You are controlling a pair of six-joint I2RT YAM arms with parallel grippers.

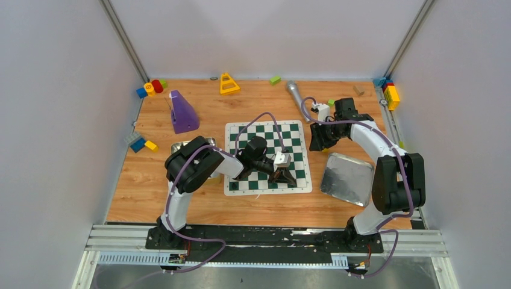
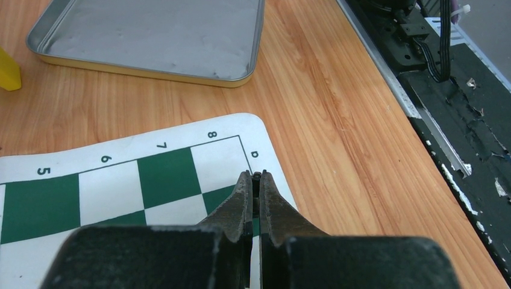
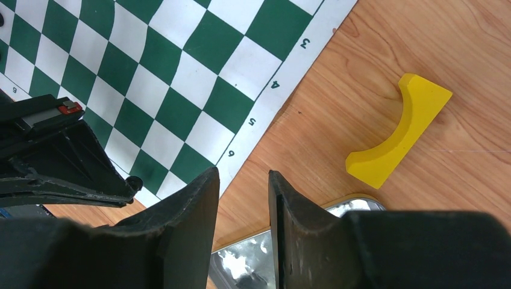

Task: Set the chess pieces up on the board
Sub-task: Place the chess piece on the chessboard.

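2 grippers hang near the right side of the thin green-and-white checkered board (image 1: 265, 135), which lies flat in the middle of the wooden table (image 1: 199, 201). The left gripper (image 2: 257, 176) is low over the board's near right corner, close to the border mark 8, and its jaws are pressed almost fully together. A tiny dark speck shows at the tips, but I cannot tell if it is 1 of the small black and cream chess pieces or only the finger ends. On the squares in view I can make out a dark piece at the near left corner. I judge this low, closed pose fits setting or pinching a piece at the edge row. The right gripper (image 3: 244, 180) hovers over the table just right of the board, jaws partly open with nothing between them. It is near the shiny square metal tray (image 1: 346, 174) and the yellow arch-shaped block (image 3: 398, 129), probably kept aside so that the arms do not meet.
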